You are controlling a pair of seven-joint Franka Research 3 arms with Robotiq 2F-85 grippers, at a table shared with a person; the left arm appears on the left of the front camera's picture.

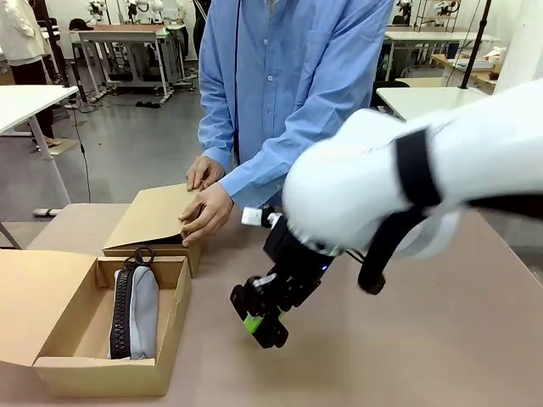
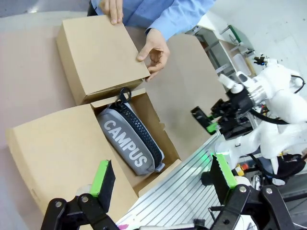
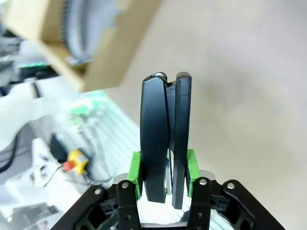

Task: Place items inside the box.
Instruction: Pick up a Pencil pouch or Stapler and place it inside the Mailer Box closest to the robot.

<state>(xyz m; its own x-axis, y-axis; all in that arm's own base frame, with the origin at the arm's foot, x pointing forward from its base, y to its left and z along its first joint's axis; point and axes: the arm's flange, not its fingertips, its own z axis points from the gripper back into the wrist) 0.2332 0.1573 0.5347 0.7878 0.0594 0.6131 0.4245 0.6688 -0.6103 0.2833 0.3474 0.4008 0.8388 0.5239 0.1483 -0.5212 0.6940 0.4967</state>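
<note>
In its wrist view, the right pincer clamps a stapler.

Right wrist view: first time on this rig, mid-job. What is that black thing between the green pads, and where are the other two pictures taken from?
That picture looks along the right arm's fingers, closed on a black stapler over the table. The front view looks across the table at a person whose hands rest on a second cardboard carton; the big white shape is that same right arm. Next to the carton stands the open box, with a grey pencil case marked CAMPUS already inside. The left wrist view looks down on the box; the left arm's fingers stand open and empty.
</note>
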